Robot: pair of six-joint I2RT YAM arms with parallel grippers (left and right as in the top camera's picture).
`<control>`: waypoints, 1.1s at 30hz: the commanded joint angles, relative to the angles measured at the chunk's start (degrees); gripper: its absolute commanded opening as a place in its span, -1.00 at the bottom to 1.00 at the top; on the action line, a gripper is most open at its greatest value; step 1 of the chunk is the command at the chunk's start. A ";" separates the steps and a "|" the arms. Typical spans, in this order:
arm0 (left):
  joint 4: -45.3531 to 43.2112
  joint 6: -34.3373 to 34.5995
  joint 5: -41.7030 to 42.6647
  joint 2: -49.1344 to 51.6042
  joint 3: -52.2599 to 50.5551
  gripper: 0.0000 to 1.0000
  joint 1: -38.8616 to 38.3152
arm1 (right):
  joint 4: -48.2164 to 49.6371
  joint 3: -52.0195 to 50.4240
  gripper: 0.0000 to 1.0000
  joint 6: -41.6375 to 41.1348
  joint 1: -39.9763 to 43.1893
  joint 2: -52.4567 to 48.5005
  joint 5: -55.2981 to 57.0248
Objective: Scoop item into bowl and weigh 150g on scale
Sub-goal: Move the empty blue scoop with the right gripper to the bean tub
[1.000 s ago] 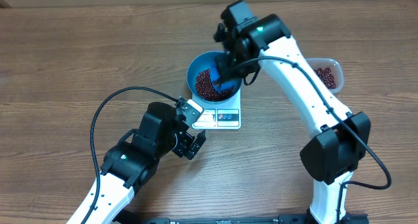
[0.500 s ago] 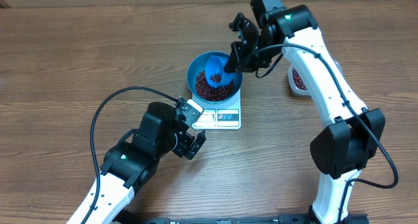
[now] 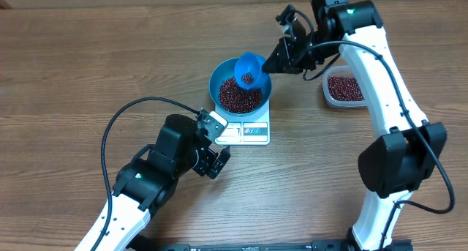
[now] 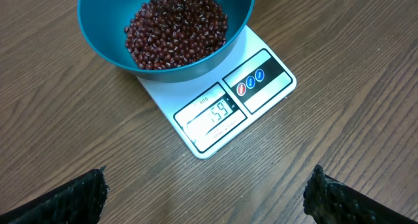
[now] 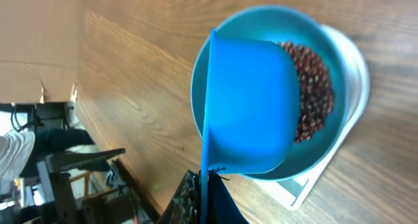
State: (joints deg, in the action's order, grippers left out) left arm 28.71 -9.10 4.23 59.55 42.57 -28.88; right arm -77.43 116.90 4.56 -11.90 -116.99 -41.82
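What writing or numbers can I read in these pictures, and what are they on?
"159", first digit faint: display of the scale.
Small print above the display: too small to read.
Marks on the red and blue buttons: too blurred to read.
Nothing else readable.

Matt wood-grain table, smooth plastic wares, glossy beans.
The table (image 3: pixel 88 61) under the scale (image 4: pixel 163 96) has a brown wood-grain top with a dull finish. The scale looks like smooth white plastic. The bowl (image 4: pixel 104 48) on it is smooth blue plastic with a soft sheen, and its beans (image 4: pixel 176 28) are glossy. Above the scale, the scoop (image 5: pixel 248 106) is smooth, brighter blue plastic. The tub (image 3: pixel 344 102), right of the scale, is clear plastic. The left gripper (image 4: pixel 208 201) has black, rough-textured pads (image 4: pixel 356 201).
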 commanded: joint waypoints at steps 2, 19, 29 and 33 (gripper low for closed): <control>-0.04 0.55 -0.20 0.35 -0.37 0.99 -0.39 | 2.08 1.90 -0.93 1.53 3.63 4.92 -1.75; -0.04 0.55 -0.20 0.35 -0.37 1.00 -0.39 | 0.52 2.12 -0.93 0.68 18.62 5.84 11.91; -0.04 0.55 -0.20 0.35 -0.37 0.99 -0.39 | -3.96 2.12 -0.93 -0.22 20.65 7.78 28.98; -0.04 0.55 -0.20 0.35 -0.37 0.99 -0.39 | -6.03 2.12 -0.93 -0.22 20.65 7.91 34.56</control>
State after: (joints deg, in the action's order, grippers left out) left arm 28.71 -9.10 4.25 59.55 42.57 -28.88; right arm -82.85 117.01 4.49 8.82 -111.85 -14.55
